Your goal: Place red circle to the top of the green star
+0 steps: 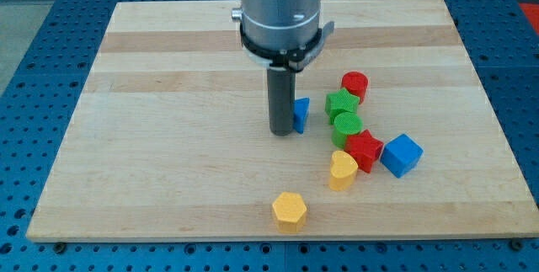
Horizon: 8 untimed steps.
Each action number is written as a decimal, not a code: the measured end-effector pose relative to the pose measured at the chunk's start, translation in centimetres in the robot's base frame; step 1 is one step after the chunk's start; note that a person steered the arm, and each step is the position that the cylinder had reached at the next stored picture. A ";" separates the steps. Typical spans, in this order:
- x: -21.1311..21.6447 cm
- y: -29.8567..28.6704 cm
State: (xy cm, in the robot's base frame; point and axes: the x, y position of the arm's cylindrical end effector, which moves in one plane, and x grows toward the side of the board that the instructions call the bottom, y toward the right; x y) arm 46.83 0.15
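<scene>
The red circle (355, 84) sits at the view's upper right of the green star (341, 104), touching it. My tip (282, 131) rests on the board to the view's left of the green star, with a small blue block (301, 113) partly hidden behind the rod between them. The tip is well left of the red circle.
A green circle (346, 126) lies just below the green star. A red star (364, 149), a blue cube (401, 155) and a yellow heart (342, 170) cluster below it. A yellow hexagon (290, 210) sits near the wooden board's (168, 137) bottom edge.
</scene>
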 end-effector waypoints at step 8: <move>-15.8 14.3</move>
State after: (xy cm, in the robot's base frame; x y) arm 31.07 14.44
